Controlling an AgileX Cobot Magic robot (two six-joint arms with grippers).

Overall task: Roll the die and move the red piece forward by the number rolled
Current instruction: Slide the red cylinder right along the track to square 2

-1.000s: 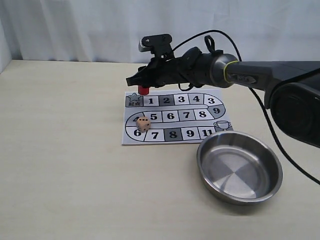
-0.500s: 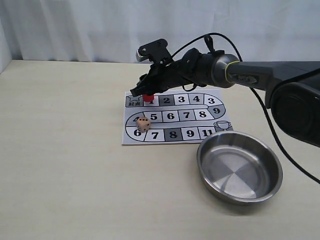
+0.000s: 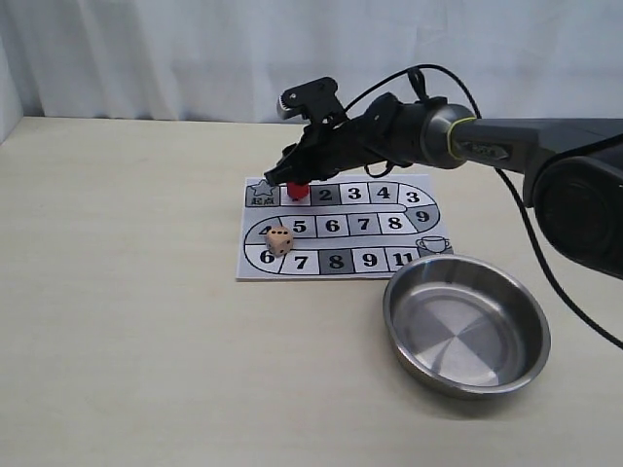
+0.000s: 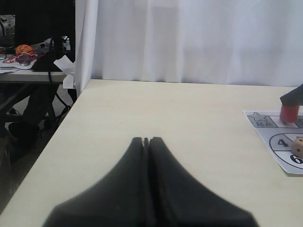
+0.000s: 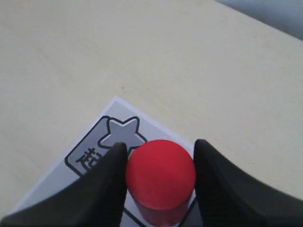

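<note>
The red piece (image 3: pixel 298 188) is an upright red cylinder between the fingers of my right gripper (image 3: pixel 294 181), which is shut on it. It stands at square 1 of the paper game board (image 3: pixel 249 270), just past the star square (image 5: pixel 122 133). In the right wrist view both black fingers press the sides of the red piece (image 5: pixel 161 175). The die (image 3: pixel 278 241), a pale wooden cube, rests on the board near square 4. My left gripper (image 4: pixel 146 140) is shut on nothing, away from the board. Its wrist view shows the red piece (image 4: pixel 289 113) and the die (image 4: pixel 298 147) far off.
A round steel bowl (image 3: pixel 389 306) sits on the table at the board's near right corner. The right arm and its cable reach in from the right, above the board's far edge. A white curtain closes off the back of the table.
My right gripper has carried the red piece rightward, from behind the star square to square 1. The die and the bowl have not moved.
</note>
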